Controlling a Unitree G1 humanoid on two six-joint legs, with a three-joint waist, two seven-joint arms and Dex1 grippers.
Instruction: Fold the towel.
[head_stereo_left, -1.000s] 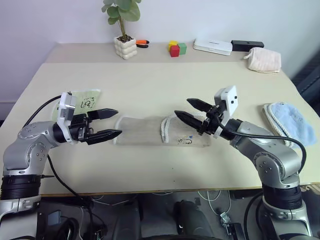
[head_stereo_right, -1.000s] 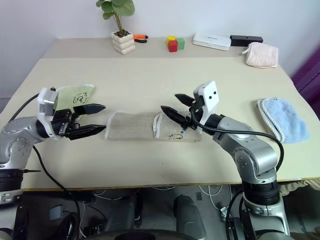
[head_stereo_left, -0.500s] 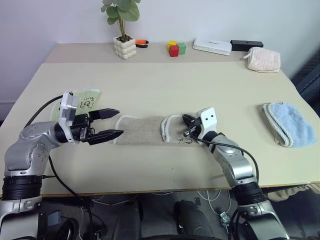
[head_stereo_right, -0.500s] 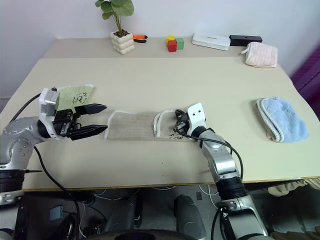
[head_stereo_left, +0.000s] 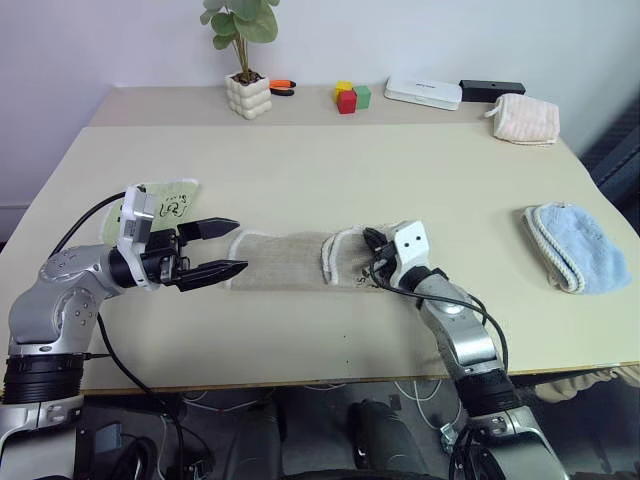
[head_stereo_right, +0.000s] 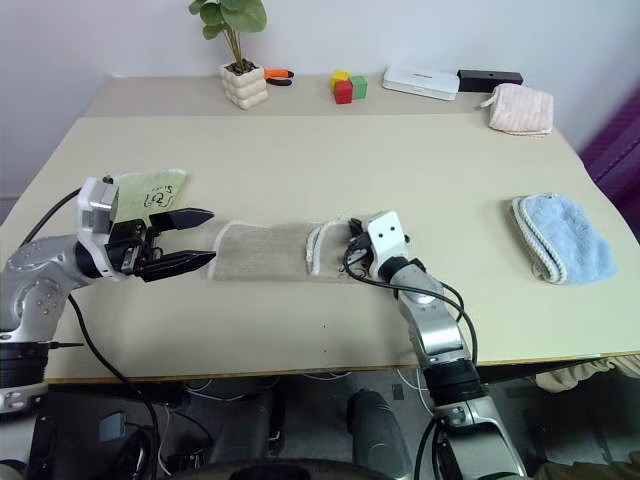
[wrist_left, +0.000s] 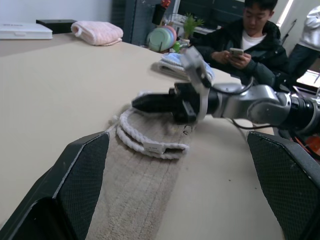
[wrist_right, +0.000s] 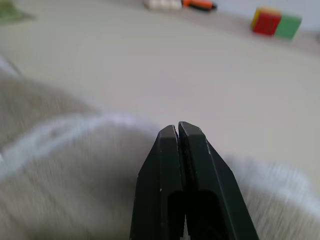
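The beige towel (head_stereo_left: 285, 260) lies flat and lengthwise on the table (head_stereo_left: 320, 170), with its white-edged right end (wrist_left: 150, 145) doubled over. My right gripper (head_stereo_left: 369, 238) is shut and rests low at that doubled right end. Its closed fingertips (wrist_right: 178, 129) lie over the terry with nothing visible between them. In the left wrist view the same black fingers (wrist_left: 150, 102) point across the white edging. My left gripper (head_stereo_left: 238, 245) stands open at the towel's left end, one finger above the other, holding nothing.
A small green printed cloth (head_stereo_left: 170, 203) lies behind my left hand. A light-blue towel (head_stereo_left: 572, 245) sits at the right edge. At the back are a potted plant (head_stereo_left: 249, 92), coloured blocks (head_stereo_left: 350, 97), a white box (head_stereo_left: 425, 93) and a folded pink cloth (head_stereo_left: 525, 118). A seated person (wrist_left: 250, 45) is beyond the table.
My right arm has dropped from above the towel onto its right end, and its gripper has gone from open to shut. The left arm has stayed put.
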